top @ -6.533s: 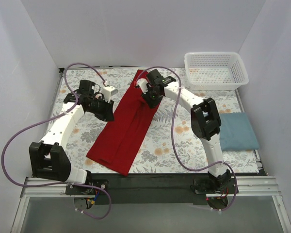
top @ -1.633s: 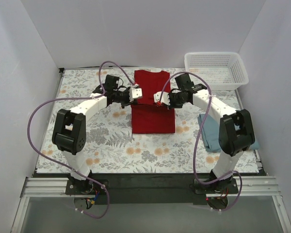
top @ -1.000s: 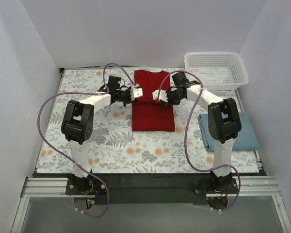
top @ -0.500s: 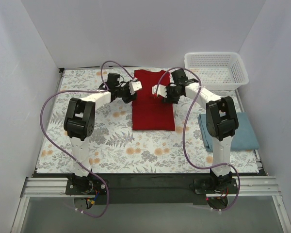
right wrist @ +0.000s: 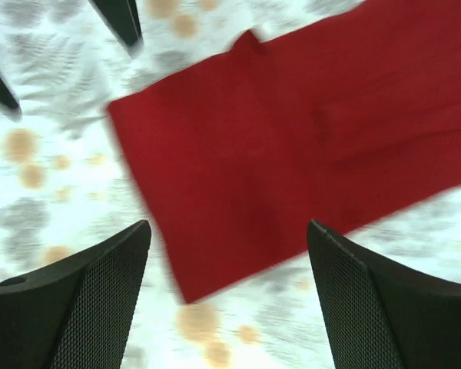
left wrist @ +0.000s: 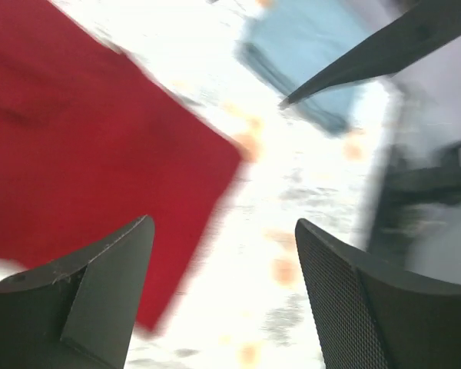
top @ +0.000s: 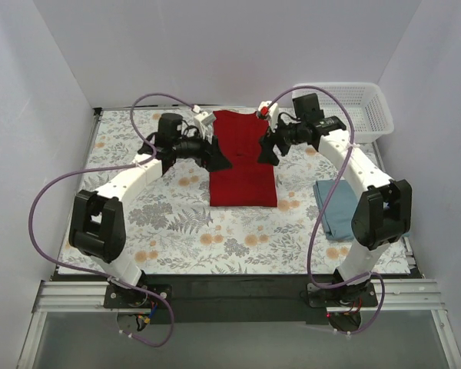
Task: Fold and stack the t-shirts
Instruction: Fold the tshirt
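Note:
The red t-shirt [top: 243, 163] lies folded into a rectangle on the floral table at the back centre, also showing in the left wrist view [left wrist: 84, 146] and the right wrist view [right wrist: 292, 131]. The blue-grey t-shirt [top: 340, 209] lies folded at the right [left wrist: 307, 58]. My left gripper [top: 217, 157] hovers over the red shirt's left edge, open and empty [left wrist: 223, 261]. At the shirt's right edge hangs my right gripper [top: 267, 149], open with nothing between its fingers [right wrist: 227, 254].
A white lattice basket [top: 363, 104] stands at the back right corner, partly behind the right arm. Purple cables loop over both arms. White walls close in the table [top: 177, 231] on three sides.
Both grippers have opened and let go of the red t-shirt, then lifted off it. The shirt lies folded where it was.

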Available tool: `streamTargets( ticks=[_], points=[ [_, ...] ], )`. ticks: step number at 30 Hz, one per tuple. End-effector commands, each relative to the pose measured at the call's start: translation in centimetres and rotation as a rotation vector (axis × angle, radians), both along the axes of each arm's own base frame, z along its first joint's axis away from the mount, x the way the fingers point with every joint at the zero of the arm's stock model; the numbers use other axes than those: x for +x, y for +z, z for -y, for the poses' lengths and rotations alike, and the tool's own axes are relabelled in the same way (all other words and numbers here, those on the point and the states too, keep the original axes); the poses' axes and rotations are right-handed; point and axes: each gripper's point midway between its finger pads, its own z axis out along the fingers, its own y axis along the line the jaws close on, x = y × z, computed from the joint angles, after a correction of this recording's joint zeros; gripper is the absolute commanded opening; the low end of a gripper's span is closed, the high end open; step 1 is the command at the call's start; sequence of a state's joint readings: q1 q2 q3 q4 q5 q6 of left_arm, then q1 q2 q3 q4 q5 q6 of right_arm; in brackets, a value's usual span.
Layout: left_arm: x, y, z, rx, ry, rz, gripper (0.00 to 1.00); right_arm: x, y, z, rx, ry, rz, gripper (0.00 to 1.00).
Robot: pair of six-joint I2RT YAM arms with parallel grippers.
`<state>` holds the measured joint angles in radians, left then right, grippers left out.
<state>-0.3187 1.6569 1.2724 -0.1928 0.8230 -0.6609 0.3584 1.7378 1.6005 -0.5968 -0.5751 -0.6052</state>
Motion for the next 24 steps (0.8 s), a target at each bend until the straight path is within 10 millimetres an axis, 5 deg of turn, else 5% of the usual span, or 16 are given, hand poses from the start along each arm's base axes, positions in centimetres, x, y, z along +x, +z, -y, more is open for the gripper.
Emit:
streamTargets(
  ticks=[1,4,8,12,17,24],
  points=[
    [-6.4,-2.7,3.2,-0.153,-0.027,-0.544,0.74,-7.3,-4.4,-2.5,0.148,-0.007,-0.535,0.88],
    [-7.7,-4.3,4.0,-0.182,-0.008,-0.672,0.76,-10.3,-7.0,-3.6,0.190,-0.027,-0.754,0.89],
    [-7.6,-7.6,4.4,-0.191,0.031,-0.799,0.76,-9.5,-8.3,-4.3,0.244,-0.075,-0.784,0.91],
    [-7.4,-10.9,4.0,-0.163,0.084,-0.862,0.76,-9.8,-12.0,-4.2,0.211,-0.133,-0.875,0.91],
    [-6.8,-15.7,1.1,-0.135,0.219,-0.955,0.76,-10.5,-17.3,-1.7,0.169,-0.236,-0.998,0.90],
    [-7.9,-20.3,-2.3,-0.158,0.333,-1.119,0.73,-12.1,-20.4,0.7,0.147,-0.299,-1.095,0.88]
  ],
)
